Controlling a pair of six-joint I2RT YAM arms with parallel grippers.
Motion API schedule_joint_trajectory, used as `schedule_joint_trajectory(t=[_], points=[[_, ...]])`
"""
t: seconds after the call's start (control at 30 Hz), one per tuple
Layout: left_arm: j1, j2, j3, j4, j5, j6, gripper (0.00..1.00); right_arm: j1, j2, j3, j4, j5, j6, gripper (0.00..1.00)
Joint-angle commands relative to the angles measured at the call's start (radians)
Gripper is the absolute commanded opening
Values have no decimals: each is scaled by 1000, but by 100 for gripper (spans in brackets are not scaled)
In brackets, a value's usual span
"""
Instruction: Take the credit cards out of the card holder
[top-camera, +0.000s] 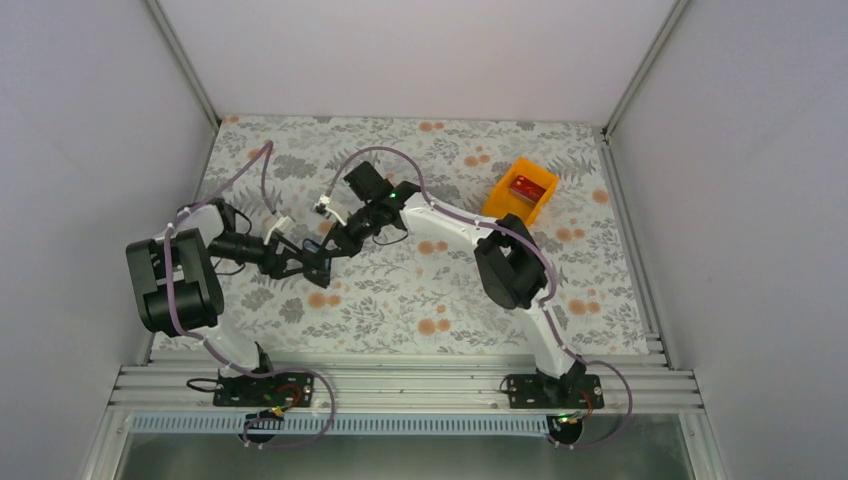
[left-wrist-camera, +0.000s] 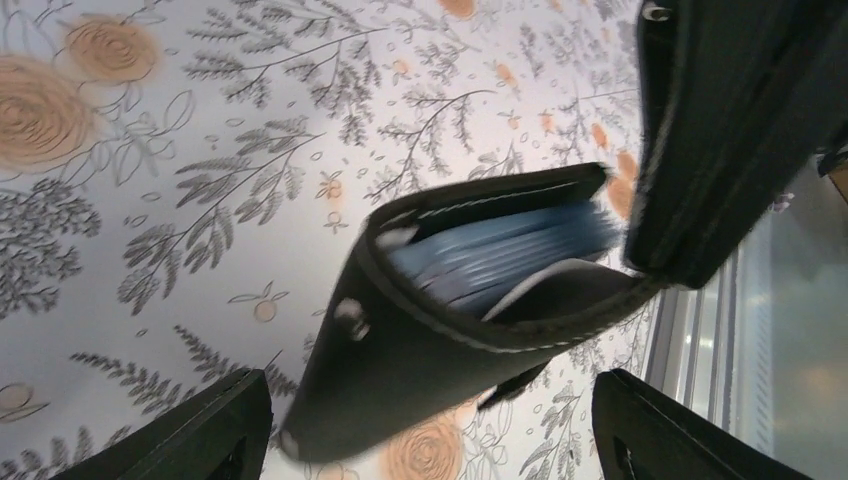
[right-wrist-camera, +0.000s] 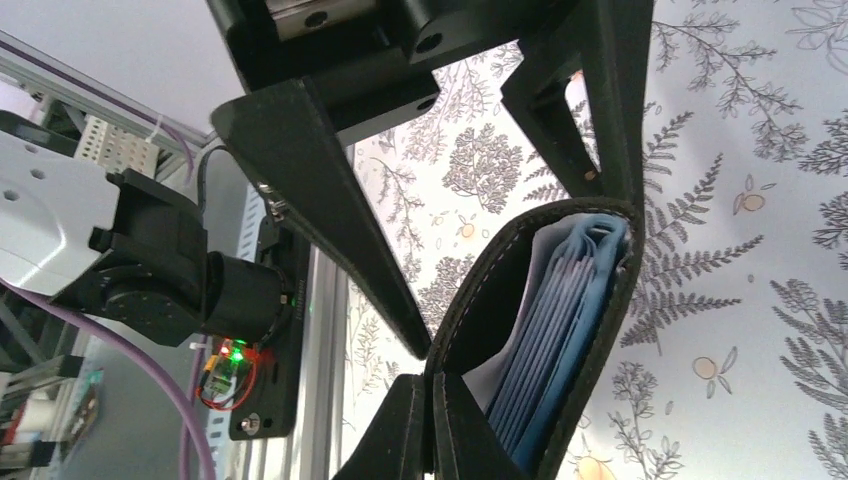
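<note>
Above the flower-patterned table (top-camera: 420, 290), the left arm (top-camera: 180, 280) reaches in from the left and the right arm (top-camera: 510, 265) bends back from the right, so the left gripper (top-camera: 308, 262) and right gripper (top-camera: 338, 238) meet left of centre. Between them shows a small dark thing with a hint of blue, probably the card holder (top-camera: 316, 246). Toward the back right, an orange bin (top-camera: 498, 205) holds a red credit card (top-camera: 527, 187).

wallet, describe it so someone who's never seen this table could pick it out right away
On the flowered tablecloth, look left of centre, where the two robot arms meet. The wallet is held there in the right arm's jaws: flat, black, folded open, with grey-blue pockets inside. The orange bin far to the right is bright and boxy instead.
</note>
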Motion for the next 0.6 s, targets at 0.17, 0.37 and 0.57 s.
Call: schedule_joint_trajectory(t=[0.17, 0.37, 0.57], points=[[0, 6, 11, 25, 151, 222, 79, -2, -21, 12, -70, 62, -150, 4], [-2, 20, 62, -110, 155, 487, 78, -1, -84, 6, -124, 105, -231, 4], [-14, -8, 160, -197, 166, 546, 79, -3, -192, -19, -134, 174, -281, 4]])
